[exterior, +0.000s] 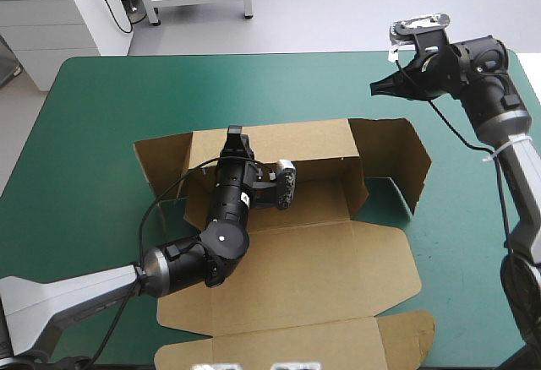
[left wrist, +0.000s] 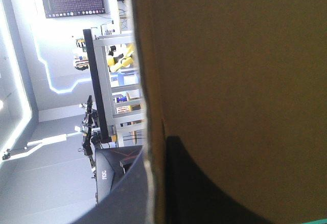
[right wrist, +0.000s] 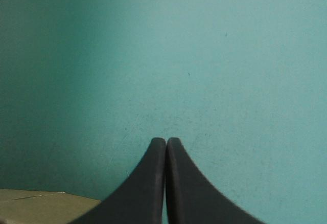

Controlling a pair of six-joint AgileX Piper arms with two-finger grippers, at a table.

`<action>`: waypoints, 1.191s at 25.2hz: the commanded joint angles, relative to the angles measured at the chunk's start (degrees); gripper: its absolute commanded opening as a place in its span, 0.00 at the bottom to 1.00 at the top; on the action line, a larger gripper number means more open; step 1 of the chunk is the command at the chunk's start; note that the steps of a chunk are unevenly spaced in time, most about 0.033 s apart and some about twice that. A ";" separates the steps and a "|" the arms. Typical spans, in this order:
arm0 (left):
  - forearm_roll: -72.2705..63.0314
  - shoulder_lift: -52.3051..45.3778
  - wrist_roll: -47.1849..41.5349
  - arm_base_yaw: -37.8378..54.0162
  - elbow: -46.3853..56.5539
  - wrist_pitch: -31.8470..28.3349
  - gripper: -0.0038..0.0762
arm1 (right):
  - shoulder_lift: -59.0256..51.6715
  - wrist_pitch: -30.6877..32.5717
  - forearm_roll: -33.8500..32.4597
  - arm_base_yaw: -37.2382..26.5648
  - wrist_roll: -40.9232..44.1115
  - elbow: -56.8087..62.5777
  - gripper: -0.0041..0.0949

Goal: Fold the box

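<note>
**High view: left gripper clamped on the back wall, right one idle**

Nearest us, the box [exterior: 296,277] lies at the table's middle, its lid [exterior: 279,345] and flaps flat on the teal-green cover [exterior: 93,108]. Beyond the flat part the back wall [exterior: 296,142] stands raised, with a left wing [exterior: 165,163] and a right wing [exterior: 397,155] standing at its ends. The left gripper [exterior: 234,140] sits on that wall's top edge, toward its left end. In the left wrist view one black finger lies on each side of the brown sheet, all but closed, so we read it as pinching the wall. Farthest off, the right gripper [exterior: 378,89] hangs above the table's far right, just beyond the box's right wing. Its fingers [right wrist: 153,183] are pressed together in a point with nothing between them.

We judge the board light and stiff. It should hinge readily along its creases but buckle if pushed mid-panel, and the whole sheet may slide on the cover under a one-sided push. A wing's free top edge, close to a crease, looks to us the best hold.
</note>
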 commanded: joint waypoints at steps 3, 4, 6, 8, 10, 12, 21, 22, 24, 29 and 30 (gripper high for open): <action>3.09 -2.21 0.18 -0.36 -1.25 -2.47 0.04 | 2.30 1.18 2.54 -1.06 -3.24 -1.98 0.03; 3.09 -2.21 0.18 -0.36 -1.25 -2.75 0.04 | 3.01 2.38 4.31 -1.06 -4.63 -1.98 0.03; 3.09 -2.21 0.18 -0.36 -1.25 -2.84 0.04 | 3.84 4.39 7.59 -1.06 -6.61 -1.98 0.03; 3.09 -2.21 0.18 -0.36 -1.25 -2.84 0.04 | 3.97 5.57 9.92 -1.06 -7.39 -1.98 0.03; 3.09 -2.21 0.18 -0.36 -1.25 -2.84 0.04 | 3.73 6.93 11.25 -1.06 -7.83 -1.98 0.03; 3.09 -2.21 0.18 -0.36 -1.25 -2.84 0.04 | 3.36 9.41 11.20 -1.06 -8.92 -1.44 0.03; 3.09 -2.21 0.18 -0.36 -1.25 -2.97 0.04 | -6.73 5.43 14.73 -1.06 -12.53 12.68 0.03; 3.09 -2.21 0.18 -0.36 -1.25 -2.97 0.04 | -9.68 3.37 17.36 -1.06 -14.29 17.24 0.03; 3.09 -2.21 0.18 -0.36 -1.25 -3.42 0.04 | -13.66 -2.54 21.35 -1.06 -17.63 24.81 0.03; 2.99 -2.21 0.18 -0.36 -1.25 -3.42 0.04 | -22.67 -20.29 32.36 -1.06 -31.29 45.20 0.03; 2.99 -2.21 0.18 -0.36 -1.25 -3.42 0.04 | -23.45 -21.49 33.37 -1.06 -33.71 47.28 0.03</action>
